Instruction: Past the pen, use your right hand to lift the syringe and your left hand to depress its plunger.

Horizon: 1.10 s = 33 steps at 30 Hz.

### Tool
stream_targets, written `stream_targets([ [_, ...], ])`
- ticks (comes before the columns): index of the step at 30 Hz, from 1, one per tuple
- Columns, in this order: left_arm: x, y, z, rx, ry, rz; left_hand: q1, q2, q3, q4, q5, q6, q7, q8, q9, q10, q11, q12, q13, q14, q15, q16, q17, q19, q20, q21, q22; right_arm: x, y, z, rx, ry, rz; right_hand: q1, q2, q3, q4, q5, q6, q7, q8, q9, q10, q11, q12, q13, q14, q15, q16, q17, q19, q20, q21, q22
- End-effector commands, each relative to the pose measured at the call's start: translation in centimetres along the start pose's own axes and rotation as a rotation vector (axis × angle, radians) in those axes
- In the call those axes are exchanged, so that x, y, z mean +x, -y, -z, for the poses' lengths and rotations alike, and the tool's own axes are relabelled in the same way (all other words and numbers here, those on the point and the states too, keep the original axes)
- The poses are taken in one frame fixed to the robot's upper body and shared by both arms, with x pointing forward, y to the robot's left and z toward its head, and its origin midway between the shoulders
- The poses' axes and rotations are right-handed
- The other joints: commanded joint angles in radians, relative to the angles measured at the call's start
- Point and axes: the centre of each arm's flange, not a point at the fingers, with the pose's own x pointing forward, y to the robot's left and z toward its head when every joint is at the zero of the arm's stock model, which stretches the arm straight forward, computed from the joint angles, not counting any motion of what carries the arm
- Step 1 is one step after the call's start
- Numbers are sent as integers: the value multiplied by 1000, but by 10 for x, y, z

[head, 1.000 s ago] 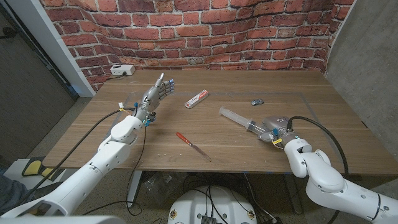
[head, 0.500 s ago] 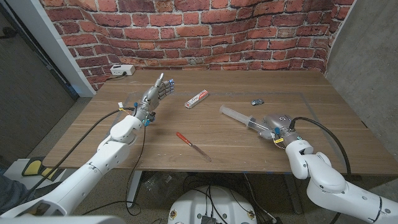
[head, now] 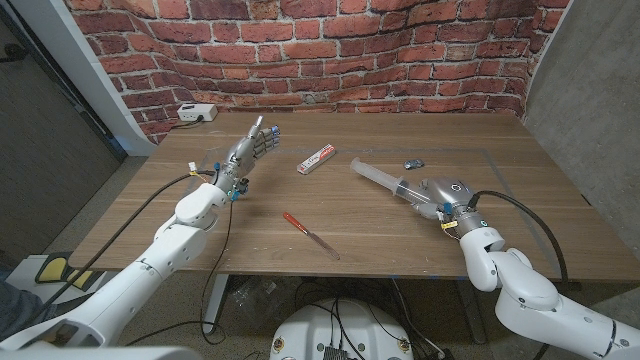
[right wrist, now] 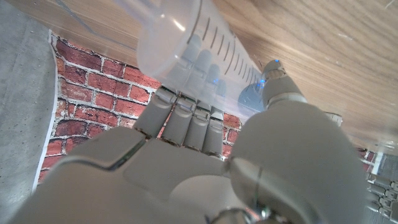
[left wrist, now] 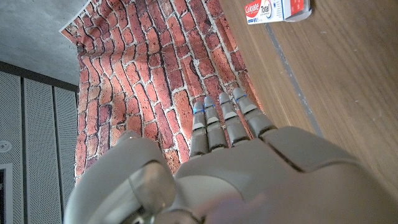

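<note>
My right hand (head: 443,196) grips one end of the clear syringe (head: 385,178), right of the table's middle. The syringe's free end points toward the far left and hangs a little above the wood. In the right wrist view the graduated barrel (right wrist: 186,37) lies across my right hand's (right wrist: 186,162) fingers with the thumb (right wrist: 277,84) against it. The red pen (head: 303,230) lies on the table nearer the front edge, left of the syringe. My left hand (head: 252,150) hovers at the table's left, fingers stretched out and together, holding nothing; the left wrist view shows the palm side of my left hand (left wrist: 230,162).
A toothpaste box (head: 316,158) lies between the two hands, also seen as the toothpaste box (left wrist: 277,9) past my left fingers. A small dark object (head: 413,162) sits behind the syringe. A white device (head: 196,113) stands at the back left by the brick wall.
My right hand has moved away from the front edge with the syringe, and the syringe's free end has risen off the table. The left hand has stayed put.
</note>
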Motion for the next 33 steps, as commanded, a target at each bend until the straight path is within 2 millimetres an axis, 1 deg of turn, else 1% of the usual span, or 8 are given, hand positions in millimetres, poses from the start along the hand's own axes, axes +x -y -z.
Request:
stream_targets([
  [1,3,-1,-1,5,-1,7,-4,2,-2,7,0,11,-2,0,6,8,5,-6,4,7,3,-3,3,5,4,1,2,-1,2,4,134,17,108,136,189,56,63,-2,148,-154,-5,3,80,-73,-6,3,40,-92,-2,1,-4,-69,7,3],
  [12,9,-2,-8,32,17,14,-3,3,-3,7,0,10,-2,-1,6,4,0,-8,4,2,0,-6,3,-1,3,-3,2,6,11,1,270,42,212,134,192,58,69,-1,151,-155,-9,6,88,-71,-10,3,50,-93,-2,1,2,-69,17,5],
  [20,13,7,-29,98,72,36,1,3,-4,6,1,-10,-2,-10,6,-16,1,-16,4,-23,2,-14,3,-23,-2,-11,2,13,16,-7,274,66,239,135,191,59,69,-1,152,-155,-11,7,90,-71,-13,3,53,-93,-3,1,3,-69,22,5],
  [22,13,10,-35,108,93,46,2,2,-5,5,1,-15,-3,-11,6,-22,4,-17,4,-29,0,-15,3,-28,-3,-13,2,14,17,-8,274,71,241,135,191,60,69,-1,150,-157,-13,7,90,-76,-14,3,55,-93,-3,1,2,-69,23,5],
  [23,13,11,-38,113,104,50,3,2,-5,5,1,-16,-2,-12,6,-26,-2,-18,4,-32,1,-15,3,-31,-2,-14,2,15,17,-9,275,72,245,135,191,60,70,-1,149,-156,-13,8,89,-76,-15,3,56,-94,-2,1,3,-69,24,5],
  [24,13,13,-41,117,115,53,3,2,-5,5,1,-17,-2,-12,6,-28,-2,-19,4,-34,1,-16,3,-34,-2,-15,2,15,18,-10,278,72,248,135,192,60,71,0,148,-155,-15,9,89,-69,-17,3,58,-93,-3,1,6,-69,27,6],
  [27,13,17,-49,139,145,66,4,2,-6,5,1,-19,-2,-12,6,-32,1,-19,4,-43,0,-17,3,-45,-2,-19,2,17,20,-11,283,77,258,136,192,61,72,0,149,-153,-15,9,90,-73,-18,3,60,-94,-3,1,8,-69,30,6],
  [33,17,25,-59,178,178,84,4,-1,-10,5,2,-43,-10,-18,6,-61,0,-25,4,-70,0,-20,3,-68,-7,-23,3,20,21,-16,284,86,263,136,191,62,71,0,152,-149,-16,10,94,-71,-20,3,63,-94,-3,0,9,-70,34,6],
])
